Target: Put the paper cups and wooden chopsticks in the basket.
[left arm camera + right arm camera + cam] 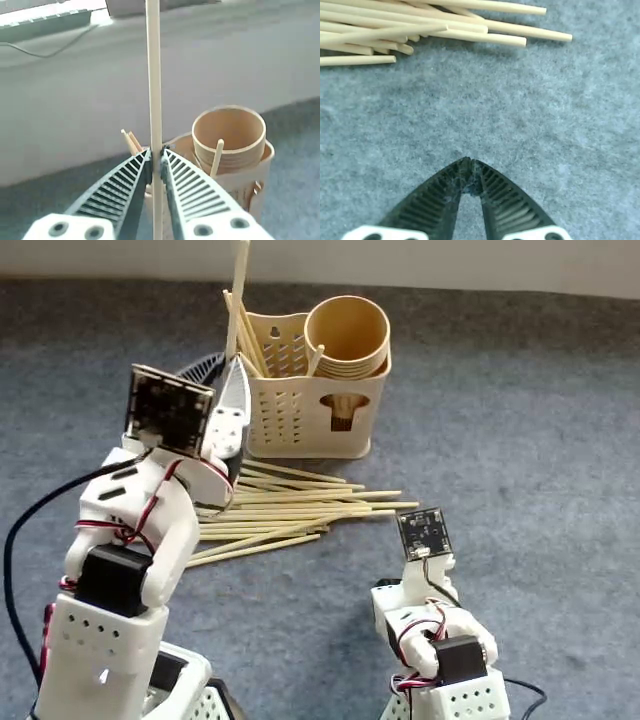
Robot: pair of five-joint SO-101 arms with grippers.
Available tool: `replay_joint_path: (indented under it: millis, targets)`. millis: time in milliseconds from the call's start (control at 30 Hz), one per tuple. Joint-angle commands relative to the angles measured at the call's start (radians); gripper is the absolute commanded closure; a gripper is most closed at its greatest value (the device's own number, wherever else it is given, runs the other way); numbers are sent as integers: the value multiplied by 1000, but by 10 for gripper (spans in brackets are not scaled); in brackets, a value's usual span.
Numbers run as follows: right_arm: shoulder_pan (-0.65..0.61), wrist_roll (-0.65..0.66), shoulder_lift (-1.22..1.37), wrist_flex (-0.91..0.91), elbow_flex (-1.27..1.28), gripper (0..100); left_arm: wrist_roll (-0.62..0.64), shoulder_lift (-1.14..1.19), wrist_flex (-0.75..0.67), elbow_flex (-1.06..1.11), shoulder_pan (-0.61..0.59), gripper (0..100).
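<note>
My left gripper (156,154) is shut on a wooden chopstick (153,80) that stands upright, just left of the cream basket (300,420) in the high view, where the held chopstick (238,290) rises past the basket's rim. The basket holds stacked paper cups (347,332) on its right side and a few chopsticks (245,330) on its left. A pile of chopsticks (290,510) lies on the grey carpet in front of the basket. My right gripper (469,167) is shut and empty, low over the carpet near the pile's tips (470,25).
Grey carpet (520,440) covers the floor, with open room right of the basket. A black cable (20,530) loops along the left arm's base. A pale wall (75,90) rises behind the basket.
</note>
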Motion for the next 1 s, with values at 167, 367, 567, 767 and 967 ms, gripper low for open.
replay_joint_path:
  millis: [167,367,567,767,967]
  targets:
    - [-2,12,-10,5,113,991,123,19,-304,-58,-15,995]
    - [-2,12,-10,5,113,991,166,176,-489,-58,-16,995]
    - [-2,12,-10,5,113,991,164,355,-675,-59,-16,995]
    - [-2,12,-10,5,113,991,169,533,-755,-59,-51,995]
    - [-2,12,-10,5,113,991,170,564,-695,-58,-68,947]
